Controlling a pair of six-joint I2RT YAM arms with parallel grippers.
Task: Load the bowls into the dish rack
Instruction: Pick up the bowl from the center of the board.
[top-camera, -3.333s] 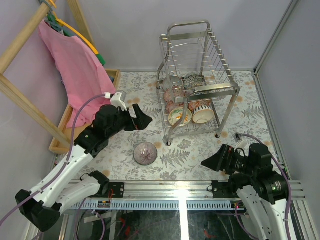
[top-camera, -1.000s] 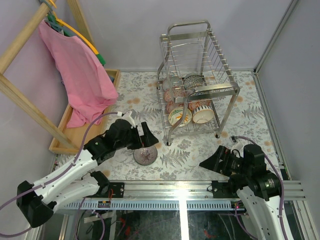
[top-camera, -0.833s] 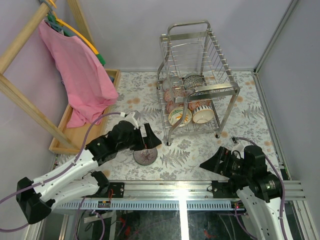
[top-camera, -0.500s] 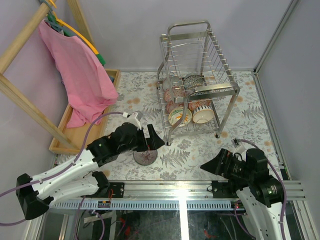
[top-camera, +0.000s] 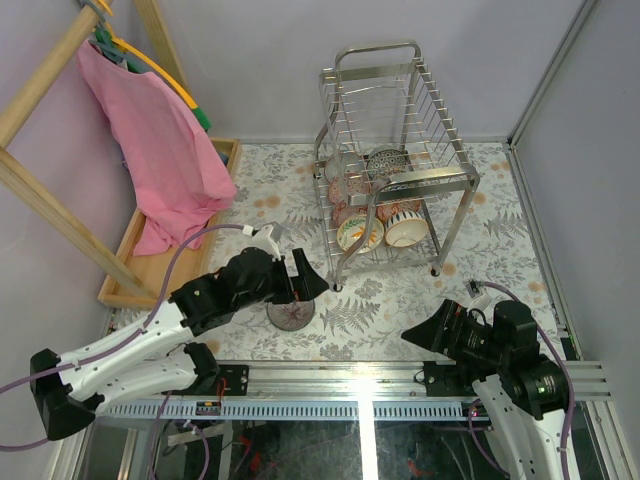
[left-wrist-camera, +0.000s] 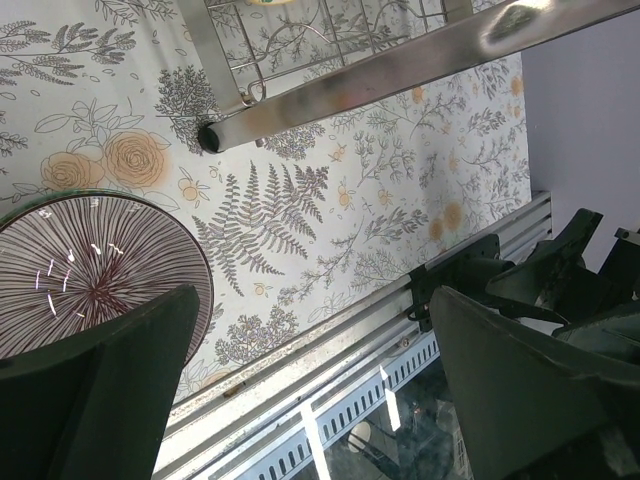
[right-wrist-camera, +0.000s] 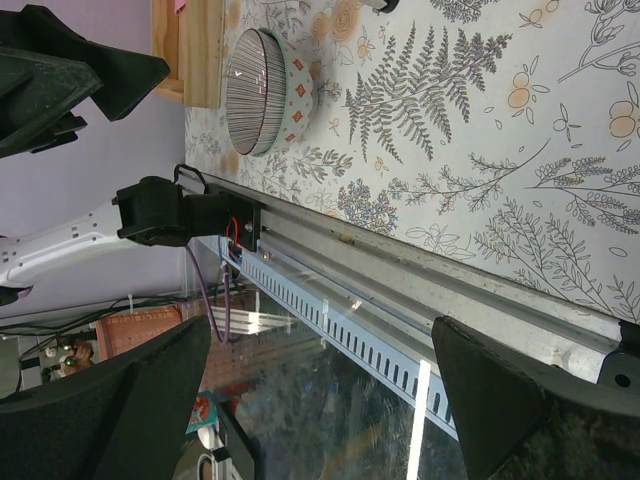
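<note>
One purple-striped bowl (top-camera: 291, 313) sits upright on the floral table, in front of the dish rack (top-camera: 440, 180). Several patterned bowls (top-camera: 360, 233) stand on edge in the chrome rack's tiers. My left gripper (top-camera: 304, 284) hovers open well above the loose bowl's far rim, with nothing between its fingers. In the left wrist view the bowl (left-wrist-camera: 90, 270) lies beside the left finger (left-wrist-camera: 110, 390) and a rack leg (left-wrist-camera: 225, 130) crosses the top. My right gripper (top-camera: 418, 328) is open and empty near the front right, and its wrist view shows the bowl (right-wrist-camera: 262, 92) far off.
A shallow wooden tray (top-camera: 128, 262) lies at the left under a pink cloth (top-camera: 160, 150) hung on a wooden frame (top-camera: 40, 200). A metal rail (top-camera: 360, 385) runs along the table's near edge. Walls close the back and the right side.
The left gripper has come down and to the right, from near the wooden tray to high above the loose bowl. The right arm has shifted slightly toward the near edge.
</note>
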